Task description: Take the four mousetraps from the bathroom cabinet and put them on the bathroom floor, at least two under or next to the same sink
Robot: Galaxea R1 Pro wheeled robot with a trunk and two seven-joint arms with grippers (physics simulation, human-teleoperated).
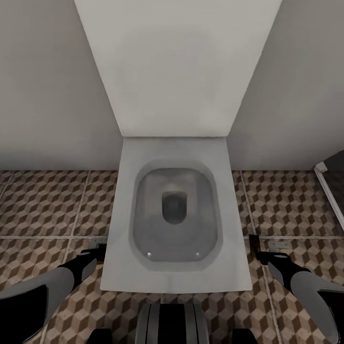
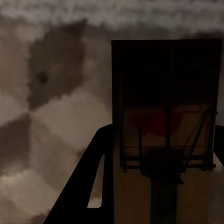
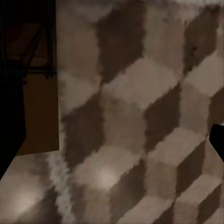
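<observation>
**Robot facing toilet, a mousetrap seen at each hand**

Head view looks straight down on a white toilet [image 1: 174,215], lid up against the pale wall [image 1: 48,86]. The bathroom floor [image 1: 52,205], cube-pattern tiles, runs on both sides of the bowl. Both arms are low, one each side of the toilet. Left hand [image 1: 98,247] sits near the bowl's front left corner, right hand [image 1: 262,248] near its front right corner; both are small and dark here, jaw gap not readable.

Left wrist view: a mousetrap [image 2: 165,140] fills much of the frame, tan wood, dark wire bar, red mark, floor tiles behind it. One dark finger [image 2: 86,186] shows touching its edge; the trap seems to sit between the fingers but I cannot tell if it is clamped.

Right wrist view: another mousetrap [image 3: 39,93] at the frame edge, tan with dark wire, partly hidden by a dark finger [image 3: 10,116]. Cannot tell if it is held or lying on the tiles. Second fingertip [image 3: 217,140] is far across the frame, so this hand is spread wide.

A dark glass panel with a white frame [image 1: 329,191] stands at far right.
</observation>
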